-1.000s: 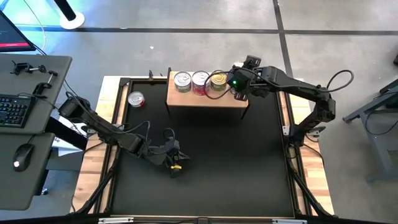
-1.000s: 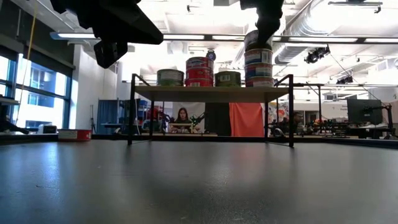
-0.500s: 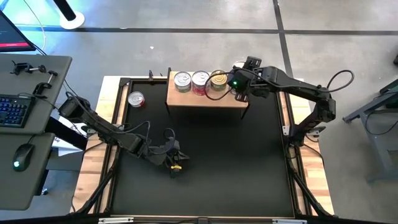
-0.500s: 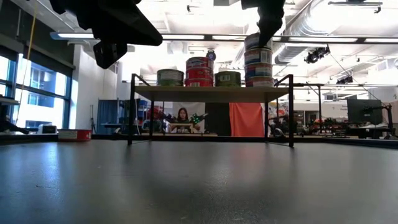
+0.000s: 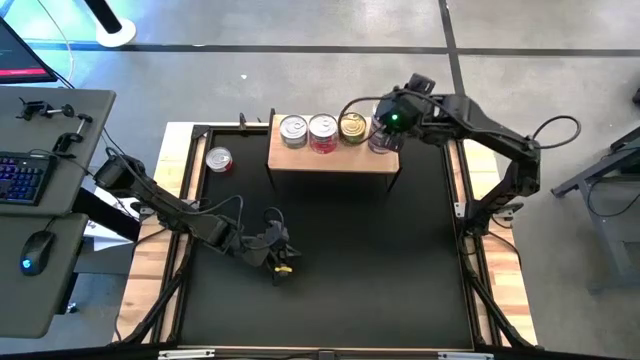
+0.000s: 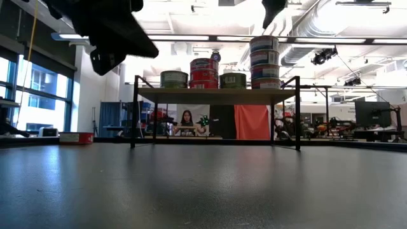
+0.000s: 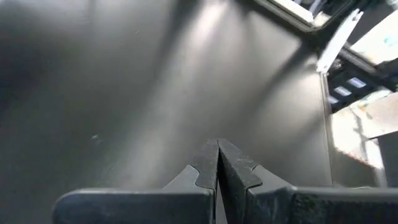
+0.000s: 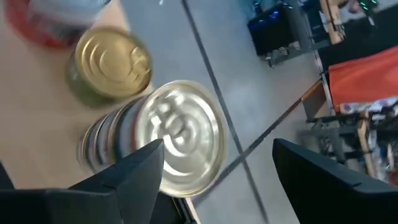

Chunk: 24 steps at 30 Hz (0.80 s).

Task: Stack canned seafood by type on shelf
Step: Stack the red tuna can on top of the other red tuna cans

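The wooden shelf (image 5: 330, 158) stands at the far side of the black mat. On it stand a silver-lidded tin (image 5: 293, 129), a stack of red tins (image 6: 204, 73), a gold-lidded tin (image 8: 112, 62) and, at the right end, a stack of four blue-labelled tins (image 6: 264, 62). My right gripper (image 8: 217, 155) hovers open above that stack's silver lid (image 8: 180, 137), clear of it. One red tin (image 5: 219, 159) rests on the mat left of the shelf. My left gripper (image 7: 217, 149) hangs shut over the mat's near left part, holding nothing.
The shelf's thin black legs (image 6: 297, 114) stand on the mat (image 5: 330, 260). A wooden frame borders the mat (image 5: 180, 150). A desk with a keyboard and mouse (image 5: 30, 180) stands off the table's left side. A person (image 6: 187, 118) sits far behind the shelf.
My right gripper has risen from around the top tin of the right-hand stack and drifted slightly toward the table's far right, its fingers staying apart. The stack stands where it was. My left arm has moved slightly.
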{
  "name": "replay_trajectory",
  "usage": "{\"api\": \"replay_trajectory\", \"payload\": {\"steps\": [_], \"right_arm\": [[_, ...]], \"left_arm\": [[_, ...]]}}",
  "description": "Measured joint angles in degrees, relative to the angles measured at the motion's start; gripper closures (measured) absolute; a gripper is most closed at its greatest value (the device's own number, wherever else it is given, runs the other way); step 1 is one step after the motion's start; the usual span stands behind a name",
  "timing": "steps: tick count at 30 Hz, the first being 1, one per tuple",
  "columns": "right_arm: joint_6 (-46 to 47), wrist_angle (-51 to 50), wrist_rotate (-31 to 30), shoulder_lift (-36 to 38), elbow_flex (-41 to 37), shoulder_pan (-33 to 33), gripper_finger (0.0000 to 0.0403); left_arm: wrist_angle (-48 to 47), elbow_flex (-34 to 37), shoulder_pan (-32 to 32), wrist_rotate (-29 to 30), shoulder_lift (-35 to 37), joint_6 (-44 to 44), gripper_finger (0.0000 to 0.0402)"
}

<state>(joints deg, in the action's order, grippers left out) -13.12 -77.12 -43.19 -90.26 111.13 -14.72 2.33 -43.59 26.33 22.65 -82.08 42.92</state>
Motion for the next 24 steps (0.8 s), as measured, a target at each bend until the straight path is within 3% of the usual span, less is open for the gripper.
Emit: {"api": "replay_trajectory", "payload": {"steps": [2,4,11,14,18,21,24], "right_arm": [[2.6,-0.1,0.0,0.0,2.1,0.2,0.0114],[6.6,0.0,1.2,0.0,4.4,0.6,0.0114],[20.3,-3.5,12.5,0.0,11.0,3.1,0.0114],[26.1,-6.5,16.5,0.0,11.5,6.1,0.0114],[32.4,-10.1,17.8,0.0,8.9,12.8,0.0114],[37.4,-11.1,17.1,0.0,5.0,19.4,0.0114],[44.1,-10.8,13.5,0.2,-0.1,26.7,0.0114]], "left_arm": [[0.8,-0.1,-0.1,-1.8,1.0,-1.1,0.0401],[-5.4,-2.3,-1.1,-4.2,4.1,-3.7,0.0401],[-49.7,-21.1,-12.1,-4.4,16.9,-12.3,0.0401],[-68.1,-29.5,-22.8,-6.5,17.9,-20.5,0.0401],[-84.2,-31.7,-41.5,-8.9,15.7,-30.6,0.0401],[-88.9,-27.5,-54.1,-8.9,12.4,-39.2,0.0401],[-84.6,-21.4,-63.3,-8.2,9.2,-45.9,0.0401]]}}
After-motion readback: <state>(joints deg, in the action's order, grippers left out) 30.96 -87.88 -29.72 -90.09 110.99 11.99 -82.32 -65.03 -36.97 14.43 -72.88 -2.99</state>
